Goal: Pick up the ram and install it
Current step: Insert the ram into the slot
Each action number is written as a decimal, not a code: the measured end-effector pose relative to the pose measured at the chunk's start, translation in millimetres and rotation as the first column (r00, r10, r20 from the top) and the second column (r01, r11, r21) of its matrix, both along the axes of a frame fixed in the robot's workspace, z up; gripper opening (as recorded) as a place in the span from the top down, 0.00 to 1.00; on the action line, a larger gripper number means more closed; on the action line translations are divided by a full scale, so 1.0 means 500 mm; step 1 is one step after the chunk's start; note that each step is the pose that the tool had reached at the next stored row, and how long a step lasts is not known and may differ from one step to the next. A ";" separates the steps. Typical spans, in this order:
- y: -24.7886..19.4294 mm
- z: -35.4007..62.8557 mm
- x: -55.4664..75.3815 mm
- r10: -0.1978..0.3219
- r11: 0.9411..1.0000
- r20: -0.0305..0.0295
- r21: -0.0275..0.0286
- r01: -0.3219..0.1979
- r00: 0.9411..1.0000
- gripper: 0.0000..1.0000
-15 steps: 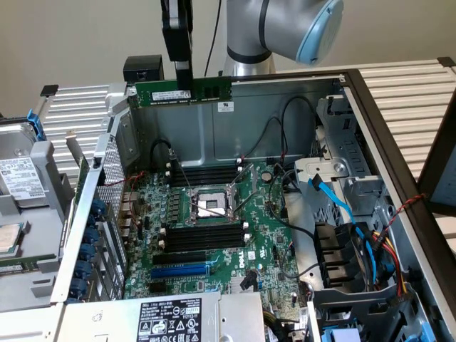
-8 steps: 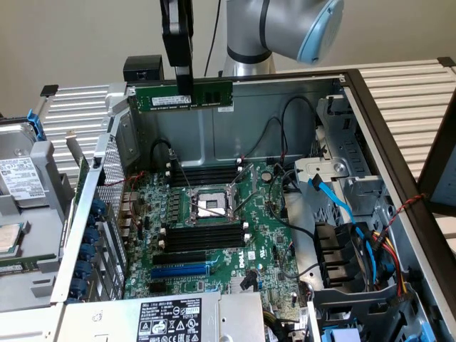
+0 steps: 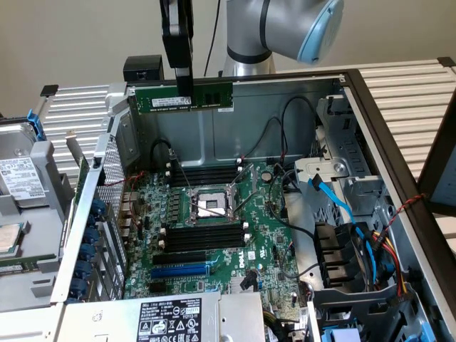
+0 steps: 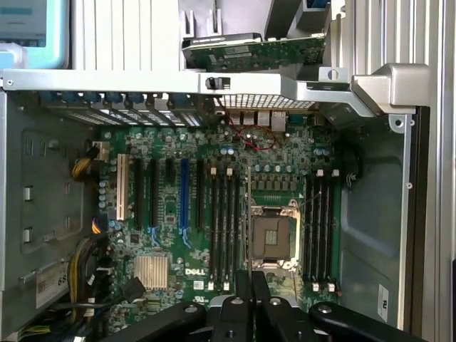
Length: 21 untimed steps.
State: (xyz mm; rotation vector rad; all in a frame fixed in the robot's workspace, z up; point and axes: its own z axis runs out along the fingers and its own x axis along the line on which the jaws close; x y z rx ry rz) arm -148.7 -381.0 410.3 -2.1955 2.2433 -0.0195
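I take this for a computer-service bench in a lab or a workshop. Below the jaws of my gripper (image 3: 184, 91) lies an open grey metal computer case (image 3: 214, 132), its green motherboard (image 3: 274, 235) bare. A ribbed pale metal tabletop (image 3: 406, 85) spreads around it, and behind the jaws stands a plain beige wall (image 3: 85, 35).

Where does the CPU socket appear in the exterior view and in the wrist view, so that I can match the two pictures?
Exterior view: the CPU socket is in the middle of the motherboard, between two banks of black slots, below the ram that the gripper holds.
Wrist view: the CPU socket lies between the same two slot banks.
Shared landmark: the blue slot, beyond one bank from the socket.
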 end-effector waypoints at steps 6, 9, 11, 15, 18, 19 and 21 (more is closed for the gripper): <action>0.0000 0.000 0.000 0.000 1.000 0.000 0.000 0.000 1.000 0.88; 0.0000 0.000 0.000 0.000 1.000 0.000 0.000 0.000 1.000 0.88; -0.0002 0.000 0.000 0.000 1.000 0.000 0.001 0.000 1.000 0.88; -0.0034 -0.006 0.010 -0.001 1.000 0.000 0.001 0.001 1.000 0.88; -0.0042 -0.017 0.017 -0.003 1.000 0.000 0.001 0.003 1.000 0.88; -0.0045 -0.021 0.019 -0.004 1.000 0.000 0.001 0.004 1.000 0.88; -0.0053 -0.028 0.022 -0.007 1.000 0.000 0.001 0.007 1.000 0.88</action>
